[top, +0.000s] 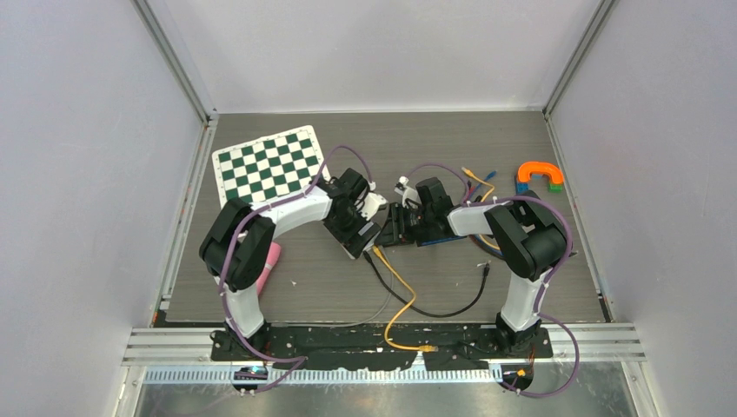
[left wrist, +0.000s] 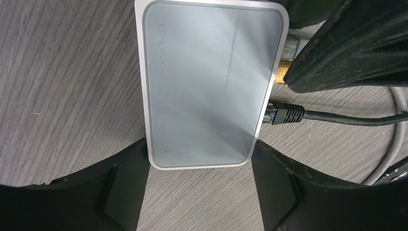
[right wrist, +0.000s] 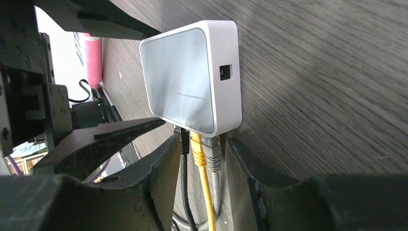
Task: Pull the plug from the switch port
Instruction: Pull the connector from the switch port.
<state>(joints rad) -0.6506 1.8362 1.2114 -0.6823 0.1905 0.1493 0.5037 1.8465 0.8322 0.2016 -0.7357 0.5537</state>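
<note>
A white TP-Link switch lies flat on the wood-grain table. My left gripper straddles its near end, and both fingers touch its long sides. Three plugs sit side by side in its ports: black, yellow and grey. My right gripper brackets all three; one finger is against the black plug and the other close beside the grey one. In the left wrist view, a right finger covers most of the yellow and grey plugs, and the black plug shows below it. From above, both grippers hide the switch.
A green-and-white chessboard lies at the back left, and a pink object beside the left arm. A coloured arch block sits at the back right, next to loose short cables. Yellow and black cables trail toward the near edge.
</note>
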